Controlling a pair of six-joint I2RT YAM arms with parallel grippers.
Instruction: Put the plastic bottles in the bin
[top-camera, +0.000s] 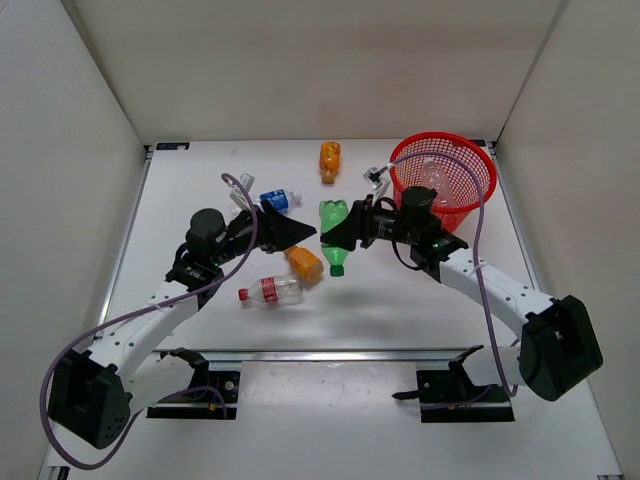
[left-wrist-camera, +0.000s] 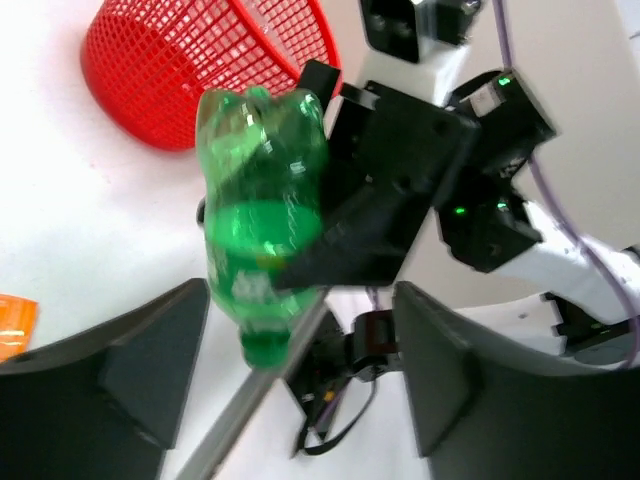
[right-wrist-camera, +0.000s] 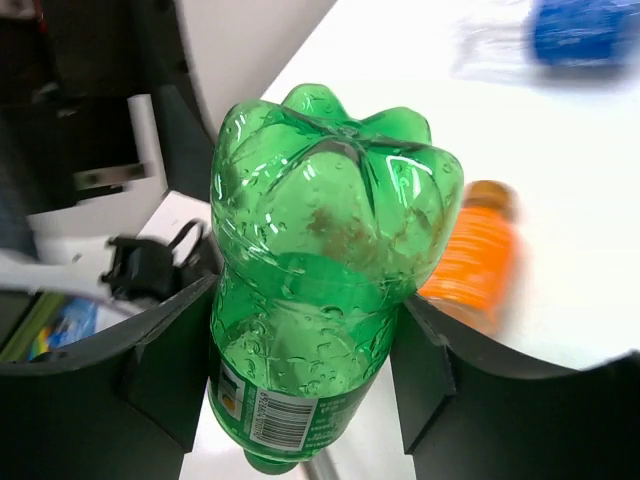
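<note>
So the right tool (right-wrist-camera: 305, 320) has the crinkly green plastic bottle (top-camera: 334, 213) clamped between its two black fingers (right-wrist-camera: 160, 360). Both are pressed into the sides just below the lobed base, and the label and cap end hang toward the bottom of the right wrist view. From above, that bottle is pretty much dead centre of the frame, cap pointing at the lower edge, right between the two arms. The left tool (left-wrist-camera: 300, 300) is right up beside it on the left, but its jaws stand apart. In the left wrist view the bottle's neck is close to one finger with plain daylight to the other, so nothing is gripped there.

The round red plastic mesh basket (top-camera: 445, 136) is at the upper right of the top view, just past the right wrist. The green bottle is off to its left, outside it.

Everything else, bar a clear plastic bottle already in the basket, lies on the white bench (top-camera: 400, 310):
- an orange plastic bottle (top-camera: 305, 264) just below the left tool, not touching the green one, which is held up in the air
- a second orange plastic bottle (top-camera: 330, 160) at upper centre
- a clear plastic bottle with a blue label (top-camera: 278, 200) above the left tool
- a clear plastic bottle with a red label and red cap (top-camera: 270, 291) lower left of centre
</note>
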